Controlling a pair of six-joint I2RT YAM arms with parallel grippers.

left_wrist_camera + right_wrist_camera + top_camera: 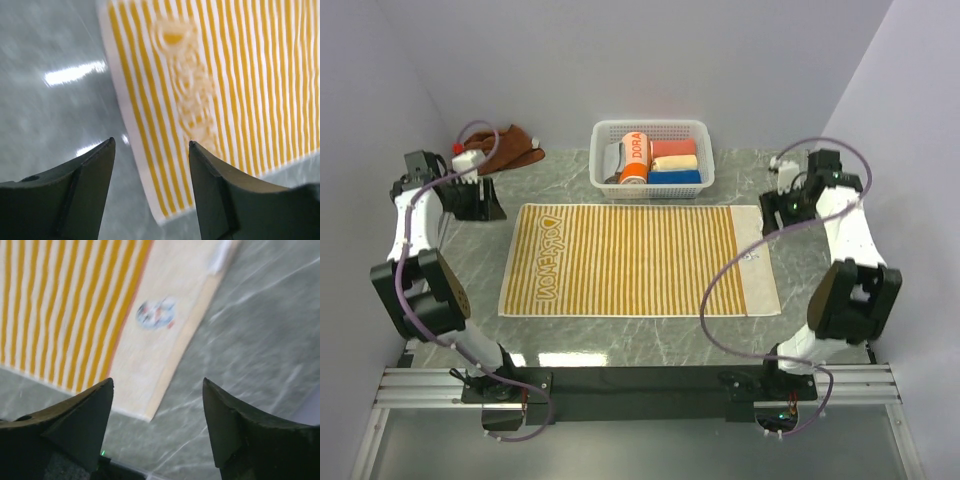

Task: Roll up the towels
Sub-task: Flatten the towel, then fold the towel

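Note:
The cream-yellow towel with orange stripes and lettering [640,260] lies spread flat in the middle of the table. The rust-brown towel [515,150] lies crumpled at the back left. My left gripper [486,205] hovers just off the striped towel's far left corner. In the left wrist view it is open [151,145] and empty above the towel's corner [225,75]. My right gripper [775,210] hovers off the towel's far right corner. In the right wrist view it is open [157,382] and empty above the towel's plain end [150,340].
A white basket [706,150] stands at the back centre, just behind the striped towel. It holds the orange DORA roll [635,157] and small red [673,147], yellow [674,162] and blue [676,177] rolls. Grey walls close in both sides.

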